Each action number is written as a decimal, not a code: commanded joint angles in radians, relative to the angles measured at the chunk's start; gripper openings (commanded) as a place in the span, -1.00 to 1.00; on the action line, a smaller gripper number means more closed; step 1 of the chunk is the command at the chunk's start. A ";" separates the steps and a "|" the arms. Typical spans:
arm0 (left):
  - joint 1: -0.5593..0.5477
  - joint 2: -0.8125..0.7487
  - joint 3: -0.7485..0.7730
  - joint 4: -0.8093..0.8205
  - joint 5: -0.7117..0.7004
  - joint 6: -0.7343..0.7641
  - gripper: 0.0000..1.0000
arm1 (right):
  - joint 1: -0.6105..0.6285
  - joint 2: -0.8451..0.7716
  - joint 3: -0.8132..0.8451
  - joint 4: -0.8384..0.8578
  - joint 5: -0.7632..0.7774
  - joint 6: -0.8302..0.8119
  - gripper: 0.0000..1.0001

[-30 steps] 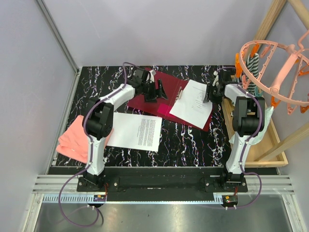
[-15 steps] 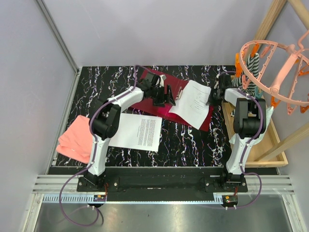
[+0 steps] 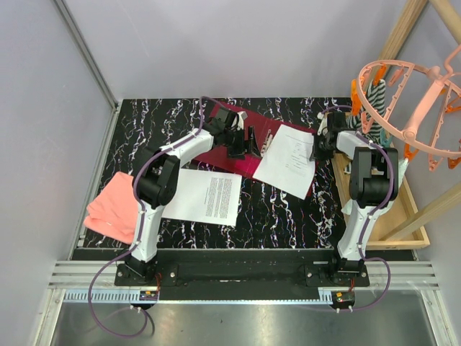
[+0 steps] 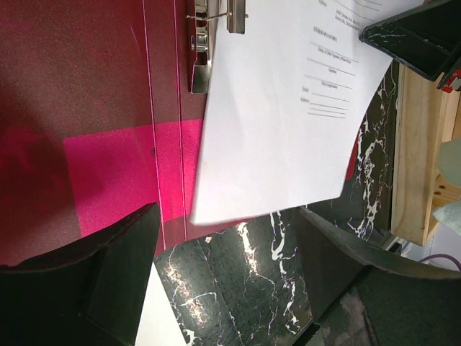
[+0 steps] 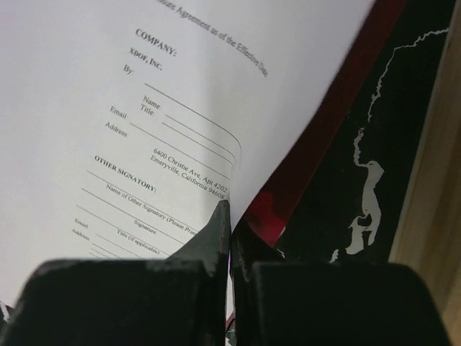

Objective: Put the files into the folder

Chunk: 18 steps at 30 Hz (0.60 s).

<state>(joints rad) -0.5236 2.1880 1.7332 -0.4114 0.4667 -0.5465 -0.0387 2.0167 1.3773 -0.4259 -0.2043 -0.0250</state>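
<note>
The dark red folder lies open at the back of the table, its metal clip along the spine. One white printed sheet lies on the folder's right half, lifted a little at its far edge. My right gripper is shut on that edge, beside the folder's red rim; from above it sits at the sheet's right side. My left gripper hangs open over the folder's middle, near the sheet's left edge, holding nothing. A second sheet lies flat on the table.
A folded pink cloth lies at the left edge. A wooden frame borders the table on the right, with a pink hanger rack above it. Black marble tabletop shows in front of the folder.
My right gripper has shut on the sheet's right edge. My left gripper has moved right across the folder toward the sheet and stays open.
</note>
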 commanded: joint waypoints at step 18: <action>0.002 -0.022 0.039 0.006 0.010 0.030 0.54 | -0.017 0.000 0.092 -0.008 -0.106 -0.109 -1.00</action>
<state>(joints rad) -0.5236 2.1880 1.7332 -0.4252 0.4671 -0.5377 -0.0544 2.0174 1.4345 -0.4614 -0.2817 -0.1246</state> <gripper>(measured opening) 0.775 0.009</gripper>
